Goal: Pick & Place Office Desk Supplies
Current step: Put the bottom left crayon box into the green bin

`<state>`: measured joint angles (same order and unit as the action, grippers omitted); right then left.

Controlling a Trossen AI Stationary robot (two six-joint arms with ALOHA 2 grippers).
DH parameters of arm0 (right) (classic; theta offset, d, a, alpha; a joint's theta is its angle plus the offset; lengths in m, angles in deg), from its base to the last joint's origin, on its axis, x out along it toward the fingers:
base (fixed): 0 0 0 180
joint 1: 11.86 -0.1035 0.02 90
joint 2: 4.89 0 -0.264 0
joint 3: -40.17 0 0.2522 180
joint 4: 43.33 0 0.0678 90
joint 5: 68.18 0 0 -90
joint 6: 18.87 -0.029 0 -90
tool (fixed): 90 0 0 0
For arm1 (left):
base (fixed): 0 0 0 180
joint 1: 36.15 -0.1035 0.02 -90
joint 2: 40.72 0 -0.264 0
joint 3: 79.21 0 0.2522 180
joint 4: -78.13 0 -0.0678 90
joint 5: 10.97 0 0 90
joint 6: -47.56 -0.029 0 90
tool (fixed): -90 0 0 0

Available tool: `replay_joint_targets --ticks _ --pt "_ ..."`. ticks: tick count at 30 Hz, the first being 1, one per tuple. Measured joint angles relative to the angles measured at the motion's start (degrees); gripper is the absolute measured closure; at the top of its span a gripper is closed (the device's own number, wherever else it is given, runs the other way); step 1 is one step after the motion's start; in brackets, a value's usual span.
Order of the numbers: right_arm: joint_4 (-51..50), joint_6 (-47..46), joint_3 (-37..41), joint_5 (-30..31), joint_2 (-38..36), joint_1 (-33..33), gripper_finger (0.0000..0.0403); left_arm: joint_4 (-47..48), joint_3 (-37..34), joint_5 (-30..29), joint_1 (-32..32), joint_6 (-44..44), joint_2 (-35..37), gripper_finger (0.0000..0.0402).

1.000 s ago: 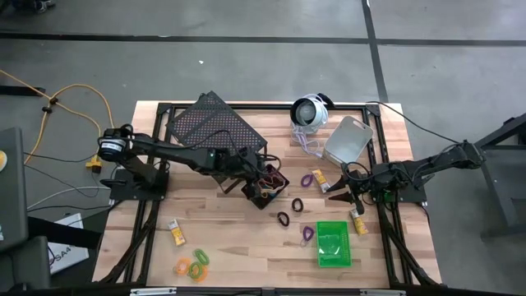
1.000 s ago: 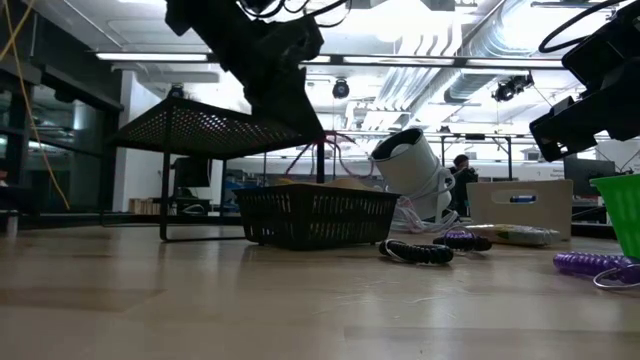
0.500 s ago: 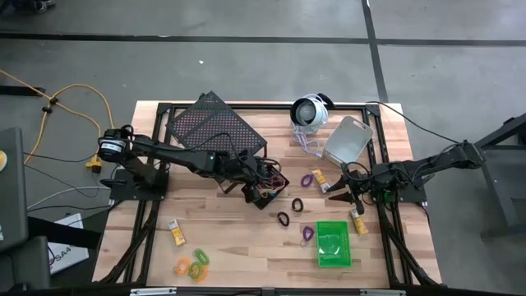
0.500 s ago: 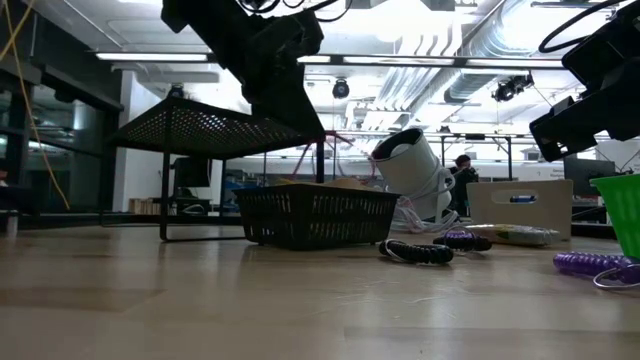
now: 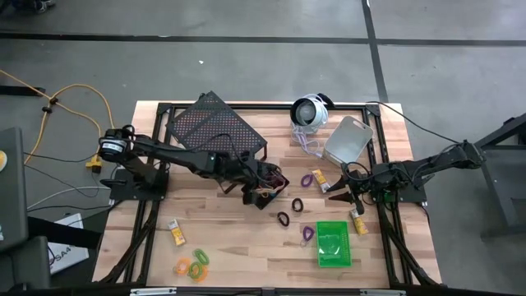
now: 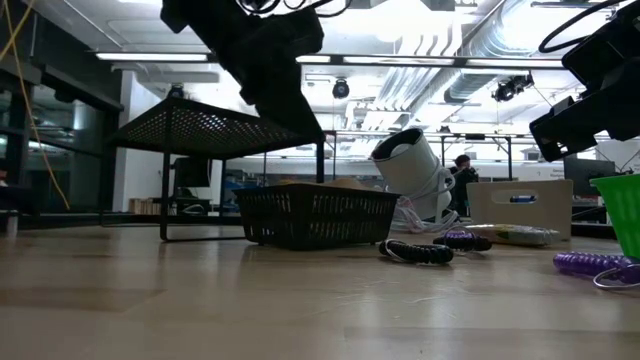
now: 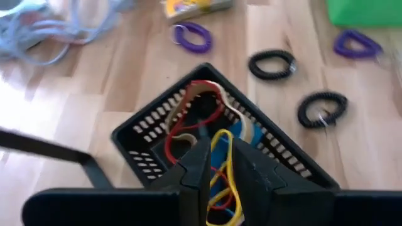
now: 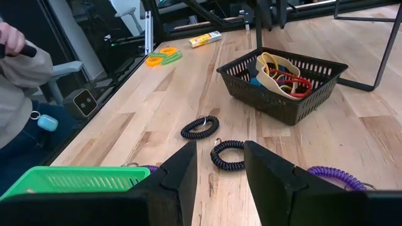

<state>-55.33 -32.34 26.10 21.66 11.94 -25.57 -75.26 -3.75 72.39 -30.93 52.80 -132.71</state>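
While the left hand (image 7: 217, 164) hangs over the black bin (image 5: 265, 188), loose supplies wait across the worktop (image 5: 230, 238).
Largest first: the bin sits mid-worktop, just beside the mesh rack (image 5: 215, 125), within the left arm's reach, already holding red, cream, yellow and blue bands (image 7: 207, 125). The left hand's fingers stand slightly apart directly above it, gripping nothing, likely a release. The right hand (image 8: 213, 172), fingers parted and empty, hovers near black coils (image 8: 200, 127) by the green bin (image 5: 333, 243).
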Motion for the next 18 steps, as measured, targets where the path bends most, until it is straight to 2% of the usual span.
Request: replay_joint_targets --ticks 4,18 --pt "0.0 0.0 0.0 0.0 0.0 0.0 0.0283 0.5 0.2 0.5 1.1 -4.1 0.3 0.034" --pt "0.0 0.0 0.0 0.0 0.0 0.0 0.0283 0.2 0.6 -0.9 1.6 -5.5 1.5 0.034"
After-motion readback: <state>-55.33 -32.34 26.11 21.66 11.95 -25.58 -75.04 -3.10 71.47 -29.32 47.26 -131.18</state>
